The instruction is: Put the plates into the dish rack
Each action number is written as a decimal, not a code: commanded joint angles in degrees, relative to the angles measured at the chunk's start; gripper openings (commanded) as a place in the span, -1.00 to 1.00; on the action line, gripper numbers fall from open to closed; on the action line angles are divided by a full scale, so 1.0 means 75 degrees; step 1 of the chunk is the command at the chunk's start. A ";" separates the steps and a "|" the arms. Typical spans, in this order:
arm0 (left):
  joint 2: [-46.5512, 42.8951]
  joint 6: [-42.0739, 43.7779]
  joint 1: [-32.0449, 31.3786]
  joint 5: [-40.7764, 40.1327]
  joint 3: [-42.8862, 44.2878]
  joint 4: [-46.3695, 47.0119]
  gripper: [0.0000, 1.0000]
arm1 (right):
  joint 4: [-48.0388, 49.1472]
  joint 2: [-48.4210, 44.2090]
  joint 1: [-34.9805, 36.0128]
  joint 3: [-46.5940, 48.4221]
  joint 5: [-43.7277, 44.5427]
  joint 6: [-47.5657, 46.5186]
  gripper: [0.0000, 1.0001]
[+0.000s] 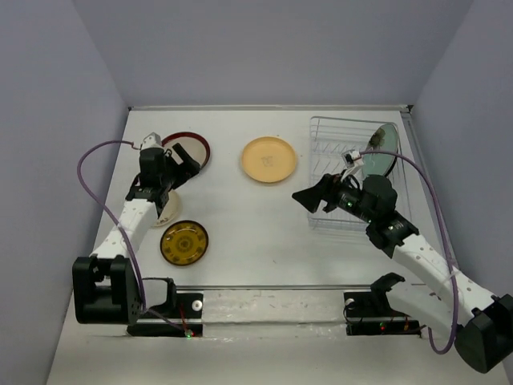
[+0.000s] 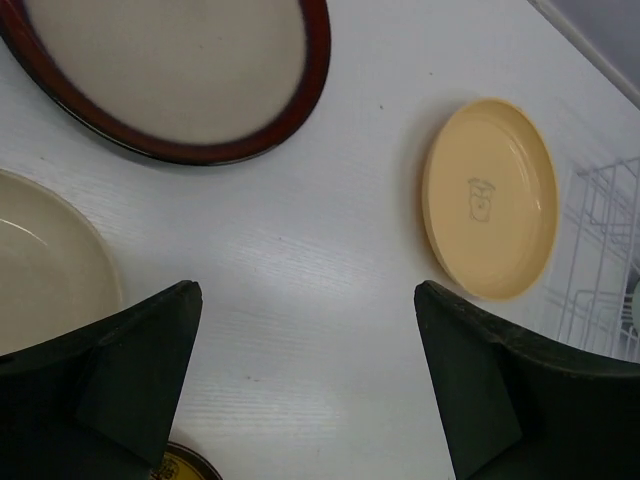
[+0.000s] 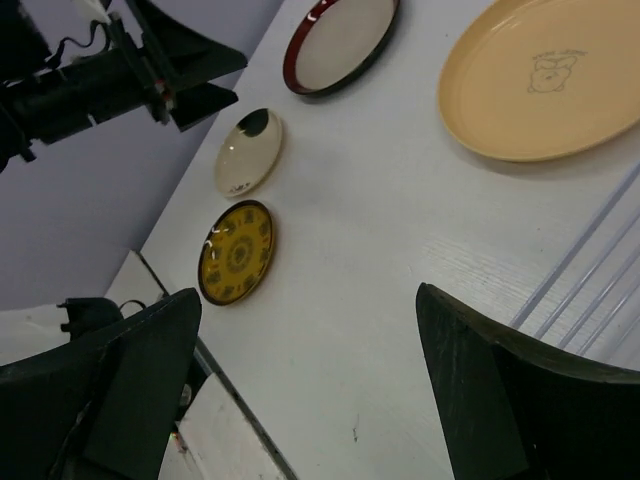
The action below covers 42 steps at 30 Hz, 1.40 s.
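Even, soft overhead light; faint shadows, slight wrist-view blur.

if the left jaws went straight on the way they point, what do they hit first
Probably bare table, in the gap between the red-rimmed plate and the peach plate; neither plate sits squarely ahead, though depth is unclear.
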 commanded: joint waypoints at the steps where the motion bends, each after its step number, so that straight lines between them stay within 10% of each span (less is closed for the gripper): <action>1: 0.1029 -0.0311 0.0466 -0.0778 0.0821 0.0614 0.98 | 0.0992 -0.0266 0.0275 -0.0268 -0.0593 0.0160 0.86; 28: 0.5743 -0.0310 0.1991 -0.0393 0.3178 0.1094 0.41 | 0.0196 -0.1241 0.0357 -0.0422 -0.1415 -0.0473 0.85; 36: 0.5920 -0.0474 0.2084 0.0006 0.3085 0.1493 -0.89 | 0.0336 -0.0748 0.0357 -0.0223 -0.1380 -0.0356 0.84; 42: 0.5253 -0.0685 0.2131 0.0450 0.2687 0.2195 -0.89 | 0.0359 -0.0386 0.0357 0.0035 -0.1297 -0.0262 0.91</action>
